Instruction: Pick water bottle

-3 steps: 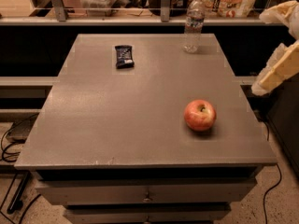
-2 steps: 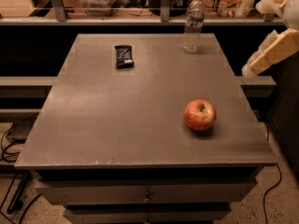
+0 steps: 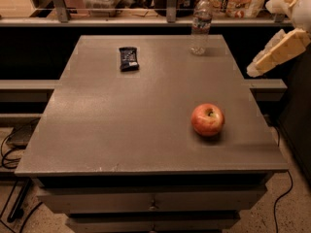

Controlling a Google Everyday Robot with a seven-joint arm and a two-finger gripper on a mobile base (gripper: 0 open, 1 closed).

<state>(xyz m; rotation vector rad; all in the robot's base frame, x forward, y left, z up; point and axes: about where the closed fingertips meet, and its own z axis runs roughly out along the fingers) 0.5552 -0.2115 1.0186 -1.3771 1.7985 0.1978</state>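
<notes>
Cream gripper hangs off the table's 2 o'clock edge, touching nothing; released, wide open. Water bottle upright at 1 o'clock. Gripper level with a second ago, but shifted; bottle unmoved.

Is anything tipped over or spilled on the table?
Nothing stands out. The water bottle stands upright at the far edge of the table, the apple and snack bar look whole, and the gripper hangs beside the right edge.
</notes>
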